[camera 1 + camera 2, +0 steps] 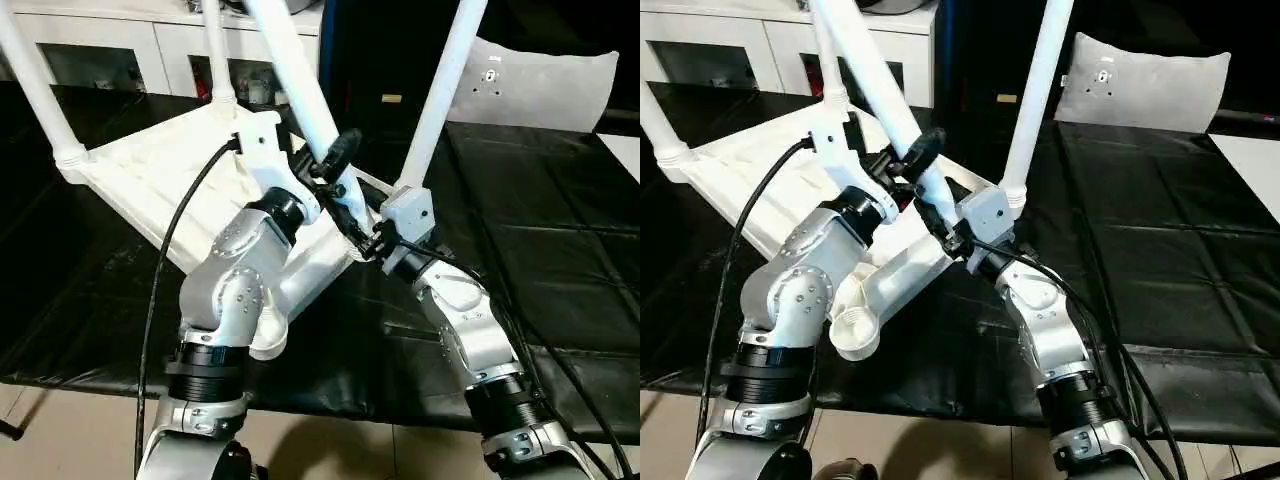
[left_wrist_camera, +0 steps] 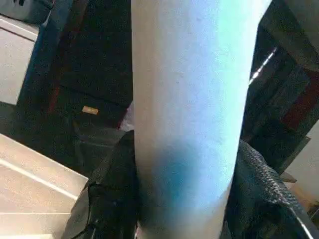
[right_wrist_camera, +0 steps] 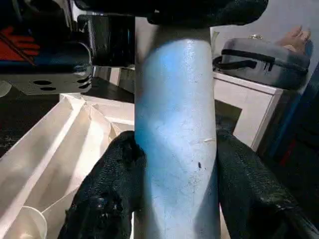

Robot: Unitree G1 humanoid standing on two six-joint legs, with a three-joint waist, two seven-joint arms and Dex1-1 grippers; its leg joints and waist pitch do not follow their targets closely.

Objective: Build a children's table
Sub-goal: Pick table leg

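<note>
The white tabletop (image 1: 150,170) lies upside down and tilted on the black-covered table, ribbed underside up. Three white legs stand in its corner sockets: far left (image 1: 35,90), back (image 1: 215,50) and right (image 1: 440,90). The near corner socket (image 1: 855,330) is an empty cup. A fourth leg (image 1: 295,60) slants over the tabletop. My left gripper (image 1: 333,165) is shut on it, the leg (image 2: 189,99) running between its black fingers (image 2: 112,194). Just below, my right gripper (image 1: 362,232) is shut on the same leg (image 3: 174,124) near its lower end.
A white cabinet with glass doors (image 1: 100,50) runs along the back. A pale grey panel (image 1: 540,85) leans at the back right. The black cover (image 1: 560,250) stretches to the right; the table's front edge passes under my forearms. A grey case (image 3: 249,55) rests on a white cabinet.
</note>
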